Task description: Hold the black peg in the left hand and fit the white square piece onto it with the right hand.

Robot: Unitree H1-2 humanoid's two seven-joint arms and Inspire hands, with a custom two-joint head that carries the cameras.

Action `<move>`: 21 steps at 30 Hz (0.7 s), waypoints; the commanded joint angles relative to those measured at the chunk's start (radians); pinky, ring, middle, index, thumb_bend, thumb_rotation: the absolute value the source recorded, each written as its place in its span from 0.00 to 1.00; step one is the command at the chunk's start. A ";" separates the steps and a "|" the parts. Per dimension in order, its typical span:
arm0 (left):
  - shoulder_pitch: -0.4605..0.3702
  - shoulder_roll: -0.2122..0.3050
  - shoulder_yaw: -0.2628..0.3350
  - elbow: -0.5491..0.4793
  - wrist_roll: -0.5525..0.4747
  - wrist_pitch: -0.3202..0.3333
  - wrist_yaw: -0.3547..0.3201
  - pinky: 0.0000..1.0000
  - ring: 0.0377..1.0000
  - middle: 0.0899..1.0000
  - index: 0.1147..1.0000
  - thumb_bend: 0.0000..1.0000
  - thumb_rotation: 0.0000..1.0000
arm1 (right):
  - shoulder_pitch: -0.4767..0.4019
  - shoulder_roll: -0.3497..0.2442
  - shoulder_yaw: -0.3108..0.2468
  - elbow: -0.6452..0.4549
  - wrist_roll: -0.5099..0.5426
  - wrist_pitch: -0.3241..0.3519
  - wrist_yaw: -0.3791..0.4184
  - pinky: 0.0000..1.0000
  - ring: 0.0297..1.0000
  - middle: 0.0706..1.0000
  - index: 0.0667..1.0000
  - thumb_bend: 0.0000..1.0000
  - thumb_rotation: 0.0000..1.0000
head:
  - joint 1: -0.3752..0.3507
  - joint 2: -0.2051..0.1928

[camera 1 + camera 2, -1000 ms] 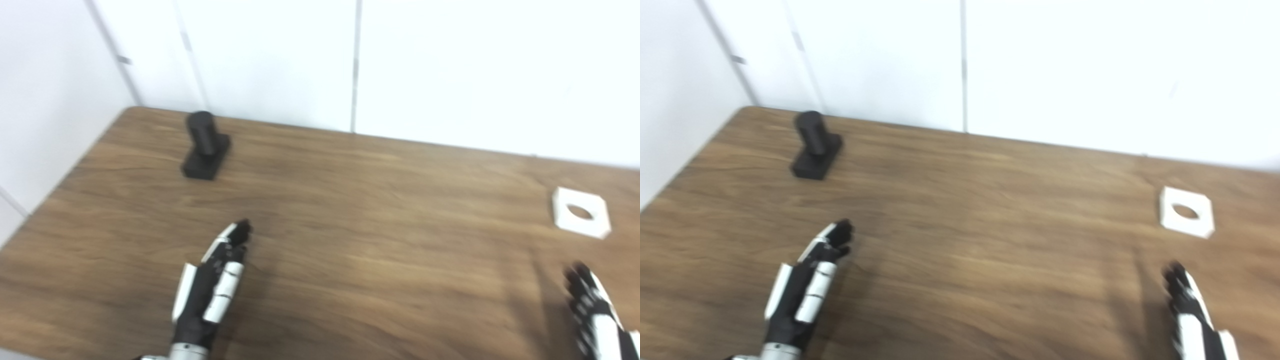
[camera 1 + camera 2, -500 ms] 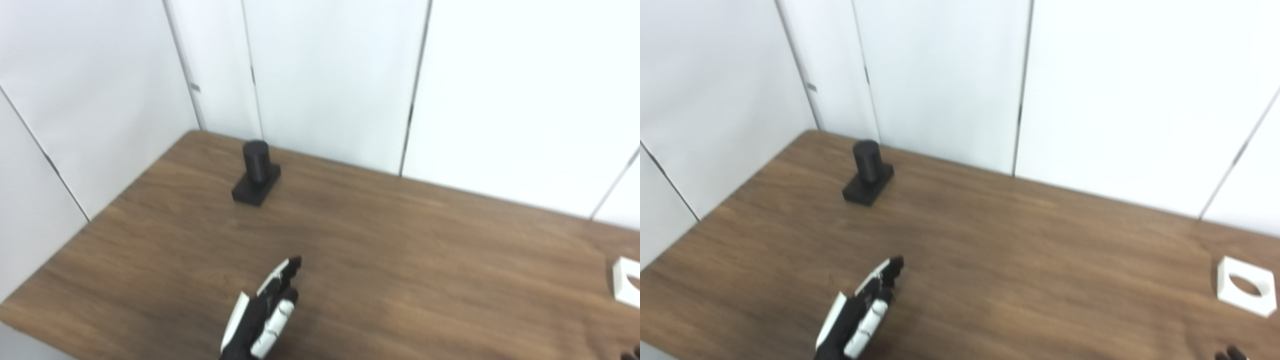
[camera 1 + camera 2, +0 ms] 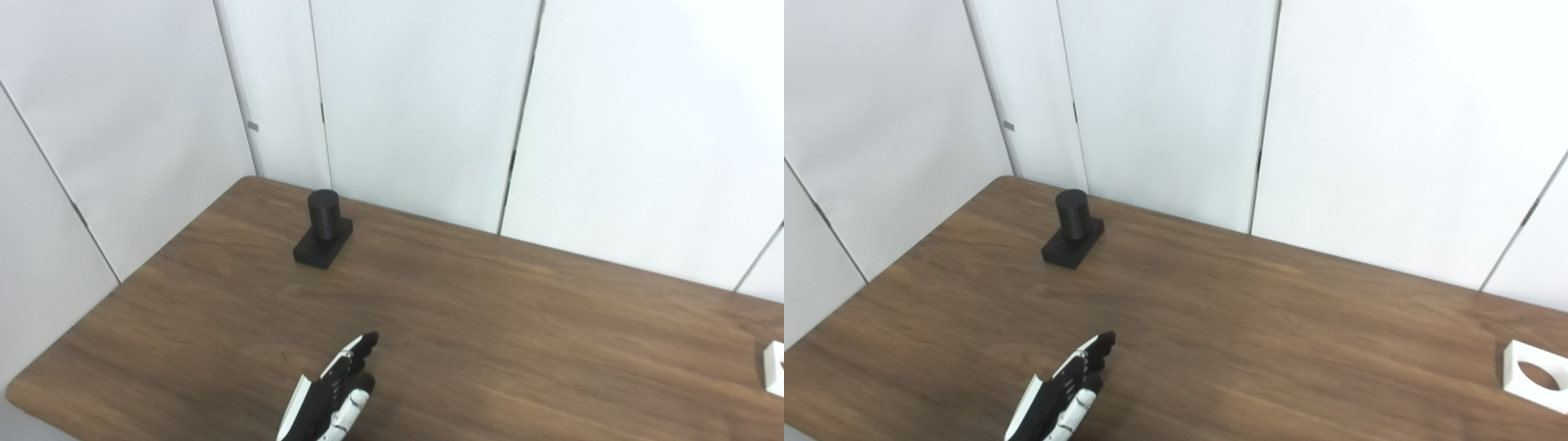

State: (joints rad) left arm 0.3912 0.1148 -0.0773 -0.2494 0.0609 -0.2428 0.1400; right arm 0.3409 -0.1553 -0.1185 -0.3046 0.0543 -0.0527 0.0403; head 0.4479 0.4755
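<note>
The black peg [image 3: 323, 229], a short cylinder on a square black base, stands upright at the far left of the wooden table [image 3: 490, 318]. The white square piece [image 3: 1536, 376] with a round hole lies flat at the right edge of the table; only its corner [image 3: 775, 369] shows in the left eye view. My left hand [image 3: 334, 398] is at the bottom of the picture, fingers stretched out and empty, well short of the peg. My right hand is out of both views.
White wall panels [image 3: 416, 110] stand close behind the table and along its left side. The table's left edge [image 3: 122, 285] and near left corner [image 3: 15, 392] are in view.
The whole picture has shifted: the camera has tilted up and turned left. The right hand has dropped out of view. The left hand keeps its stretched-out pose; the peg and piece have not moved.
</note>
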 commanded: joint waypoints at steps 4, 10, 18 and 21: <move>0.007 -0.083 -0.018 0.012 0.035 -0.012 0.014 0.95 0.95 0.93 0.88 0.55 0.74 | -0.004 -0.008 -0.010 0.004 -0.006 -0.016 -0.001 0.97 0.92 0.88 0.88 0.52 1.00 | -0.001 0.001; 0.001 -0.099 0.000 -0.071 0.164 0.030 0.069 0.87 0.93 0.92 0.88 0.56 0.56 | -0.007 0.001 -0.008 0.010 -0.008 -0.018 -0.007 0.97 0.92 0.89 0.88 0.52 1.00 | -0.019 -0.005; -0.110 -0.058 0.099 -0.215 0.320 0.223 0.108 0.91 0.93 0.92 0.89 0.76 0.52 | -0.008 0.011 -0.003 0.023 -0.016 -0.033 -0.015 0.97 0.92 0.89 0.88 0.52 1.00 | -0.027 -0.007; -0.161 -0.019 0.121 -0.251 0.603 0.382 0.105 0.82 0.88 0.90 0.87 0.81 0.53 | -0.007 0.010 -0.002 0.029 -0.016 -0.049 -0.015 0.93 0.91 0.89 0.87 0.52 1.00 | -0.021 -0.008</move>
State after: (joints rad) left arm 0.3207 0.1286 0.0244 -0.4477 0.5190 0.0815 0.2321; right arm 0.3415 -0.1480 -0.1189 -0.2769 0.0486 -0.0914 0.0264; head 0.4280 0.4663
